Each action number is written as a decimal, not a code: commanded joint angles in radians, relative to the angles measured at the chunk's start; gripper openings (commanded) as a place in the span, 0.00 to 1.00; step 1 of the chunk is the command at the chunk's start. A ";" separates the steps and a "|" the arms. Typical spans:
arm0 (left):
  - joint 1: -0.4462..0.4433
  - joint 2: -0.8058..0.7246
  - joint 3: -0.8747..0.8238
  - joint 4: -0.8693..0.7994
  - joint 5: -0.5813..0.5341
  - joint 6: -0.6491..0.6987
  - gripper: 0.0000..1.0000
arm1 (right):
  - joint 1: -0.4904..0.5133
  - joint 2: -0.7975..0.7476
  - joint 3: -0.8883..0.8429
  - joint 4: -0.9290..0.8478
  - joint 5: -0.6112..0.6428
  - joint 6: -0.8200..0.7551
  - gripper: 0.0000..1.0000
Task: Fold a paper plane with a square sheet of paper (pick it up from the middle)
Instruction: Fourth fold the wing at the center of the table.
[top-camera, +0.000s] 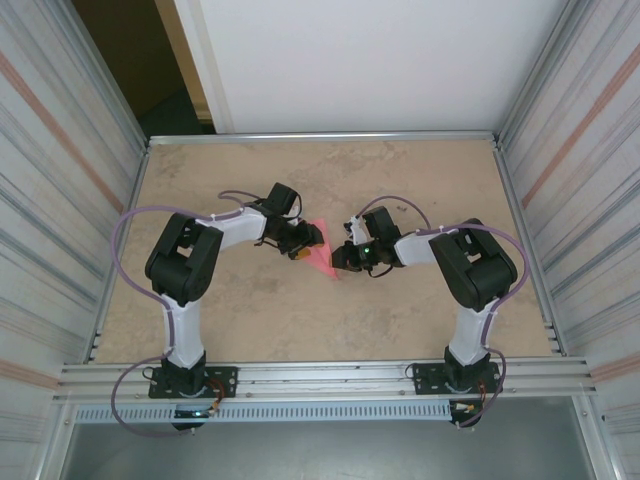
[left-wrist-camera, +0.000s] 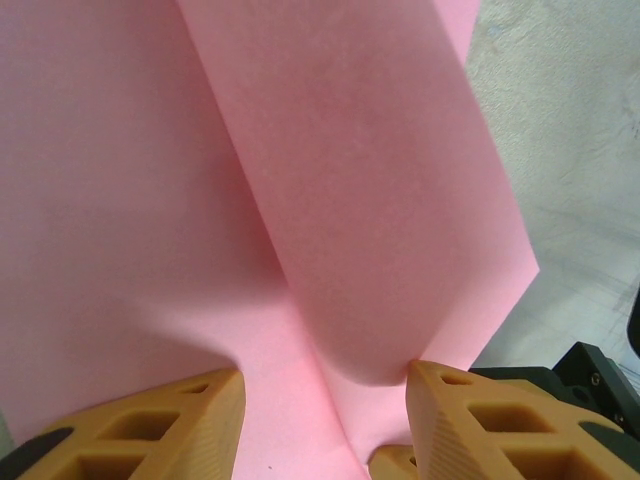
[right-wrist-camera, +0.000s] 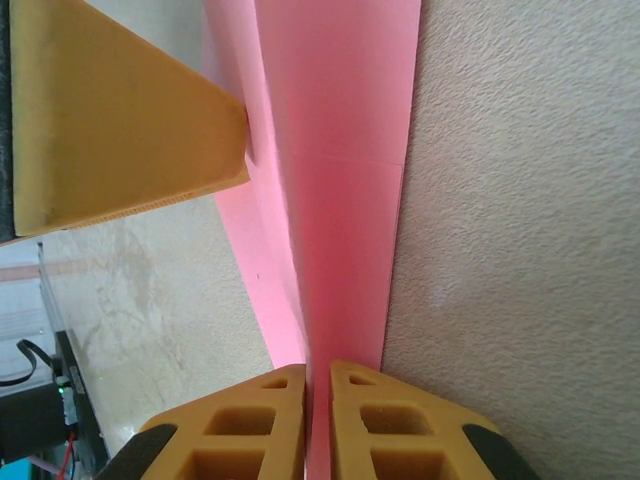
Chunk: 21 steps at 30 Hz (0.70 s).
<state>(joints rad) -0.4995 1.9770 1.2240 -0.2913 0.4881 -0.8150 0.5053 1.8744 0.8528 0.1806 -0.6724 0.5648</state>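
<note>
- Overhead camera looks down from behind both arm bases onto the beige stone-patterned table (top-camera: 420, 180).
- Wrist cameras (both close-up) share the folded pink-red paper sheet (left-wrist-camera: 300, 200) (right-wrist-camera: 340, 150).

The folded paper (top-camera: 318, 252) lies near the middle of the surface (top-camera: 420, 320), between the two pincers. The left pincer (top-camera: 300, 243) sits at its left, fingers (left-wrist-camera: 150, 430) straddling a raised fold. The right pincer (top-camera: 340, 262) meets it from the right, its tips together on the paper's near edge.
</note>
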 joint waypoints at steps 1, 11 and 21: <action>-0.007 0.065 -0.028 -0.137 -0.074 0.008 0.49 | 0.001 0.043 -0.003 -0.036 -0.021 -0.018 0.13; -0.007 0.074 -0.024 -0.144 -0.075 0.010 0.48 | -0.002 0.026 -0.004 -0.029 -0.032 -0.004 0.18; -0.007 0.087 -0.017 -0.167 -0.082 0.014 0.48 | 0.048 -0.098 0.017 -0.168 0.108 -0.053 0.27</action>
<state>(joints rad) -0.4995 1.9869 1.2415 -0.3180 0.4862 -0.8146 0.5335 1.8221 0.8532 0.0952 -0.6331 0.5526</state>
